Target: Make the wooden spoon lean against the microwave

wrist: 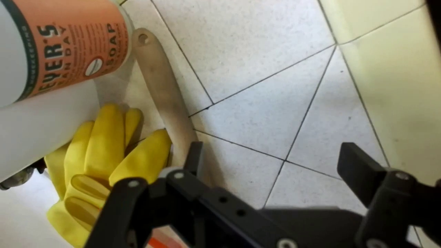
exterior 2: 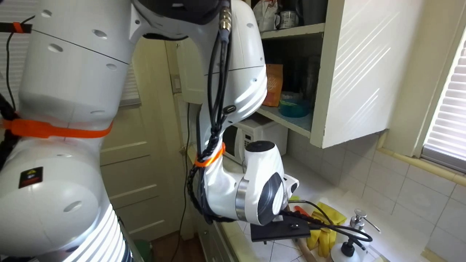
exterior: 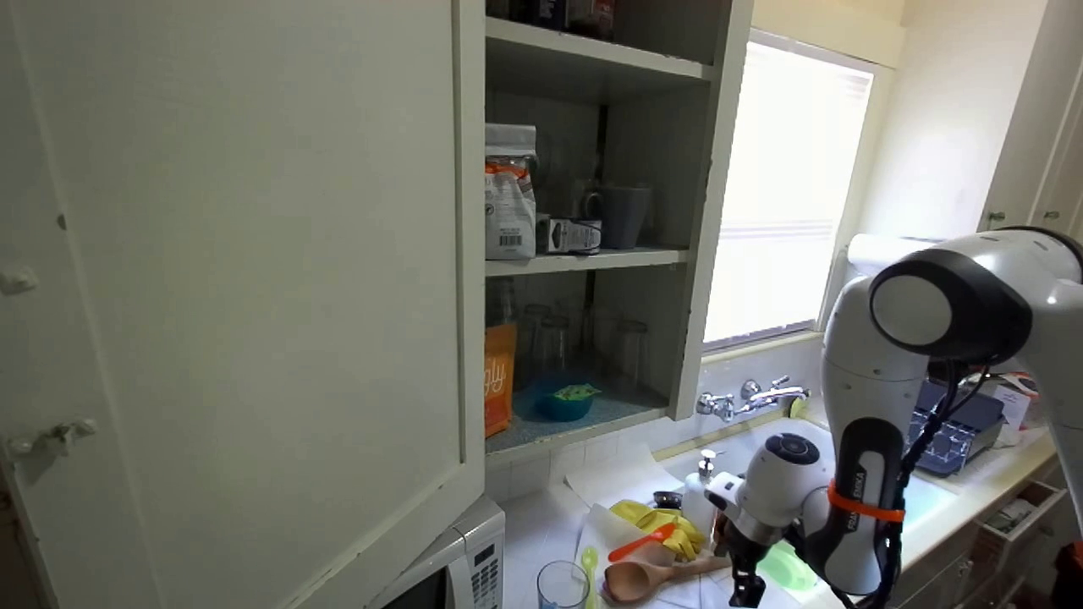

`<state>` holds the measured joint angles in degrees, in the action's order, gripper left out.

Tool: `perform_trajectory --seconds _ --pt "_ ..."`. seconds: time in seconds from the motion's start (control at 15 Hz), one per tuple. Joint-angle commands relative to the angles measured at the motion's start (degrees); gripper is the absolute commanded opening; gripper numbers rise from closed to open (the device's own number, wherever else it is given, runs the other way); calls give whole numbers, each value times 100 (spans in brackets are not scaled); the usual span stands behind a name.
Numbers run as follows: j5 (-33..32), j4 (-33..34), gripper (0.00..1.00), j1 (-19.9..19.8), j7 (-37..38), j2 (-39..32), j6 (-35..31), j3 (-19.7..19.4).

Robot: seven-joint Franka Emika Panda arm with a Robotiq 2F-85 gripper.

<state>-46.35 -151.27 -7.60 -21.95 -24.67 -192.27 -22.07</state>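
The wooden spoon lies on the tiled counter. In an exterior view its round bowl [exterior: 628, 582] points toward the microwave and its handle runs toward my gripper [exterior: 746, 584]. In the wrist view the handle [wrist: 162, 82] runs down from the soap bottle and passes behind one finger. Part of the handle also shows in an exterior view [exterior 2: 305, 249]. My gripper [wrist: 275, 160] is open, with only bare tile between its fingers; the handle is beside one finger, not between them. I cannot tell if they touch. The white microwave [exterior: 486, 558] stands under the cupboard, partly hidden; it also shows elsewhere [exterior 2: 271, 133].
Yellow gloves [wrist: 103, 151] and a soap bottle [wrist: 75, 48] are beside the handle. An orange utensil [exterior: 643, 541], a lime-green spoon [exterior: 590, 565] and a drinking glass [exterior: 563, 584] are near the spoon's bowl. The open cupboard [exterior: 584, 436] hangs above the counter.
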Motion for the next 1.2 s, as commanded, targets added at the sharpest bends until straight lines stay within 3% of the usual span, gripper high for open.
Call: perform_trajectory --seconds 0.0,0.07,0.13,0.2,1.13 --pt "105 494 100 333 -320 -775 -753 -357" --pt "235 561 100 360 -304 -903 -931 -362" --pt "224 552 100 99 -103 -925 -963 -88" --pt "99 386 100 163 -168 -565 -680 -190" --pt "-15 953 100 -40 -301 -1189 -1355 133"
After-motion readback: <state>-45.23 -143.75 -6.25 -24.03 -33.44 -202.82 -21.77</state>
